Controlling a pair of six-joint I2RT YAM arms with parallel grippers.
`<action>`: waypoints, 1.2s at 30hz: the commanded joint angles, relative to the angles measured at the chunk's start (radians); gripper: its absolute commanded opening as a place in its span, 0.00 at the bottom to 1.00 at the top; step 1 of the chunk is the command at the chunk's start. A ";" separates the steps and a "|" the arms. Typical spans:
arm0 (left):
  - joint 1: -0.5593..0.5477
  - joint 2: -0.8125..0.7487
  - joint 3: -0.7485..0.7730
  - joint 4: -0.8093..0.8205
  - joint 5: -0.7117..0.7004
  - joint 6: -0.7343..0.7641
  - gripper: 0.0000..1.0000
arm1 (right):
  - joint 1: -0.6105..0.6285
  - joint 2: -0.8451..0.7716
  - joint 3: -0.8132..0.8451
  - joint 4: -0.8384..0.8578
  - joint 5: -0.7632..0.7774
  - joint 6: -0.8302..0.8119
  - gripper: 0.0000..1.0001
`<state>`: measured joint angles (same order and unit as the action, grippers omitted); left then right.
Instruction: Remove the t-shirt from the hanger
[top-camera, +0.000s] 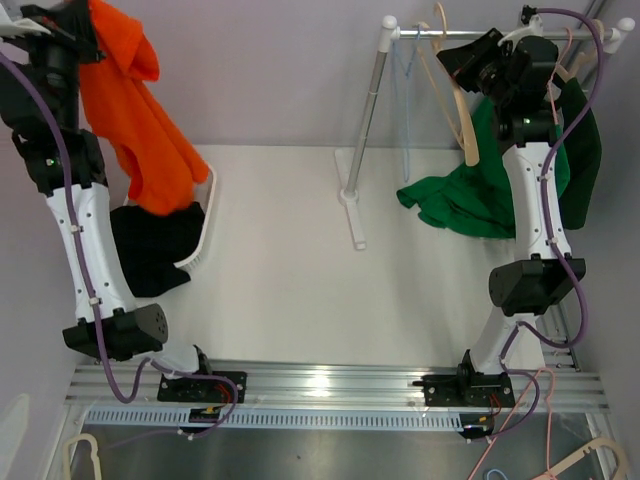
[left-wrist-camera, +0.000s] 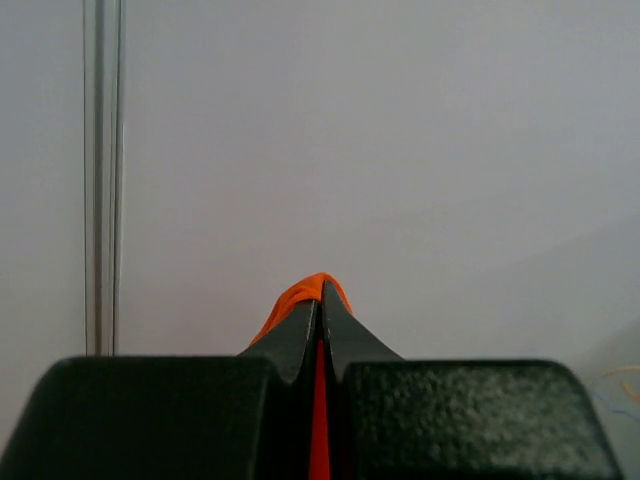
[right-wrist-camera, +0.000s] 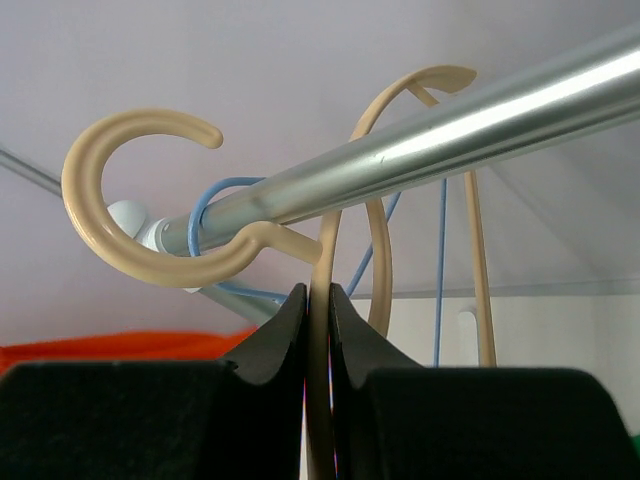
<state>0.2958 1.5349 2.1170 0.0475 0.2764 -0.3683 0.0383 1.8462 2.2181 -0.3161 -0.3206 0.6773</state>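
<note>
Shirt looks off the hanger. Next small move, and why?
Probably open the left gripper. It's shut on the orange t-shirt, which hangs well apart from the hanger, its lower end down at the white basket. The right gripper holds the hanger by the rail.

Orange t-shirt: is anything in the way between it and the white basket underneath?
Nothing visible. The orange t-shirt hangs from the shut left gripper above the white basket. Only the black cloth lying inside the basket is under its lower end.
</note>
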 joint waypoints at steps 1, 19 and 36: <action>0.012 -0.082 -0.194 0.090 -0.037 -0.030 0.01 | 0.034 -0.030 -0.011 0.062 0.014 -0.008 0.00; 0.011 -0.242 -0.652 -0.087 -0.460 -0.139 0.01 | 0.063 -0.102 -0.183 0.114 0.020 -0.016 0.00; 0.011 -0.179 -0.485 -0.327 -0.735 -0.141 0.03 | 0.071 -0.111 -0.173 0.095 0.035 -0.030 0.07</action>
<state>0.2996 1.3491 1.5734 -0.2790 -0.4500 -0.5293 0.1036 1.7889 2.0304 -0.2466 -0.2932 0.6720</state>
